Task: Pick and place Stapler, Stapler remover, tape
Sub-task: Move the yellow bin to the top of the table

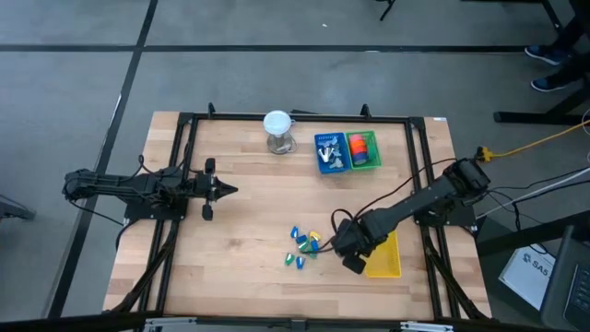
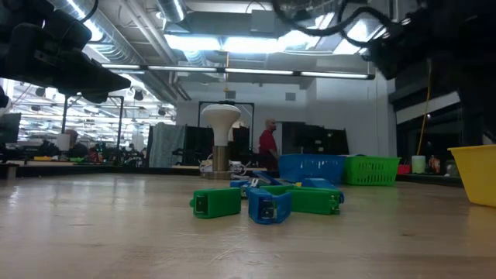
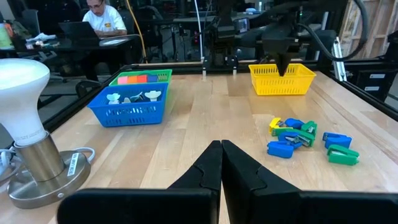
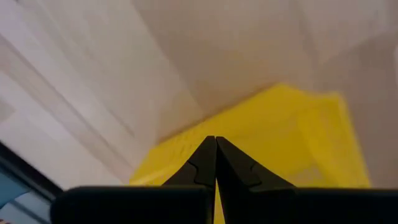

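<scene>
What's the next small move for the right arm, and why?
Probably swing the right gripper from the yellow basket toward the pile of small staplers and open it. Its fingers are shut and empty at the basket's edge, while green, blue and yellow pieces lie loose on the table. The left gripper waits shut.

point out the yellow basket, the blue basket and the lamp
yellow basket [image 3: 281,79], left wrist view, on its front wall
blue basket [image 3: 130,114], left wrist view, on its front wall
lamp [image 1: 277,124], high view, on its white top
</scene>
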{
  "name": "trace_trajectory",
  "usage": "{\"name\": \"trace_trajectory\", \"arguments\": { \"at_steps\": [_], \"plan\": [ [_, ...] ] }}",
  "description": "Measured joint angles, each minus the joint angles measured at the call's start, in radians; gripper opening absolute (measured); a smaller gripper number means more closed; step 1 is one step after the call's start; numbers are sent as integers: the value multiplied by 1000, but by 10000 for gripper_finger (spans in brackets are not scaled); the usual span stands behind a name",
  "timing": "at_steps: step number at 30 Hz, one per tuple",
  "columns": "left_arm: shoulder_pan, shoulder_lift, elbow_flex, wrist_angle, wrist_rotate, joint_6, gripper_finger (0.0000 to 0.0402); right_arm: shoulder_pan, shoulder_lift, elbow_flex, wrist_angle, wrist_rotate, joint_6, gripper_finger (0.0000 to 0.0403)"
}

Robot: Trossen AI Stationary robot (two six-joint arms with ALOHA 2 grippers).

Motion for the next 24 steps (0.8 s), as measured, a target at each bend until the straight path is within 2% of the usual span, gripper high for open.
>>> {"name": "trace_trajectory", "arguments": {
  "at_steps": [8,13,19,24],
  "plan": [
    [0,0,0,0,0,0,1,-67,-1,0,47,47,-149,10],
    [0,0,0,0,0,0,1,-59,-42,0,49,48,-192,10],
    [0,0,0,0,0,0,1,25,-127,0,21,145,-71,10],
    [0,0,0,0,0,0,1,92,-133,-21,-71,117,88,10]
  ]
}}
